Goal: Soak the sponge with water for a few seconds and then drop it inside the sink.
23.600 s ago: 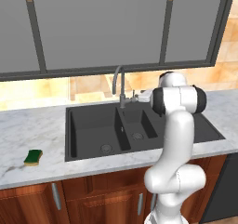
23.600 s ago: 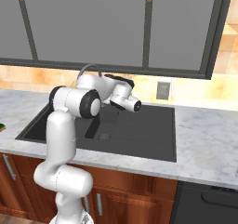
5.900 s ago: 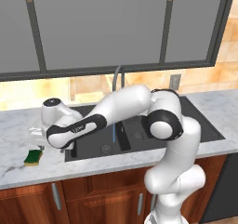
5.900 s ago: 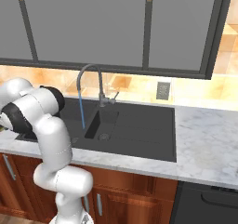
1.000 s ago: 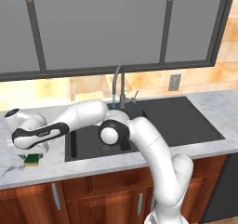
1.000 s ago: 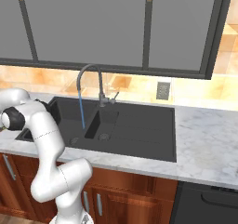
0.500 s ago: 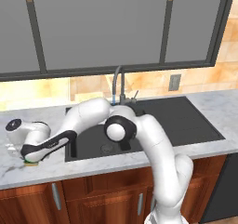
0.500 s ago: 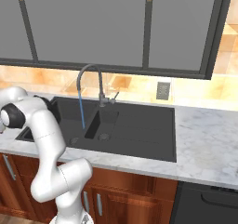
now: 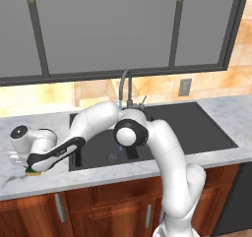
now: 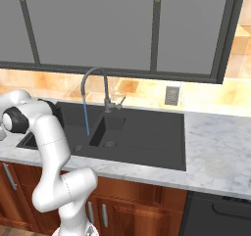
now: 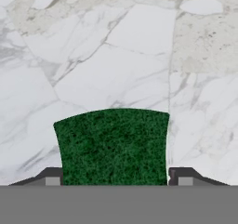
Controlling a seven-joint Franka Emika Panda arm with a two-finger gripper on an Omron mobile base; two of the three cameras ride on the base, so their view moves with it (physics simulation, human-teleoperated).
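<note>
- White two-finger gripper is down over the small rectangular sponge with green scrub top over yellow body, one dark fingertip at each side of it.
- Hand view: both tips sit right against the sponge's left and right edges; can't tell whether they're actually clenched on it or just bracketing it.
- Sponge lies flat on the white grey-veined marble counter, green face up; left base view puts it on the counter well left of the sink, near the front edge, mostly hidden under the hand.
- White arm stretches from the base, across the front of the sink, out to the far left in the left base view, hand low at the counter.
- Large dark grey double-basin sink is set in the counter; round drain visible in the left basin.
- Grey gooseneck faucet stands behind the sink; thin pale-blue water stream falls from its spout into the left basin.
- Sponge is well apart from the water.
</note>
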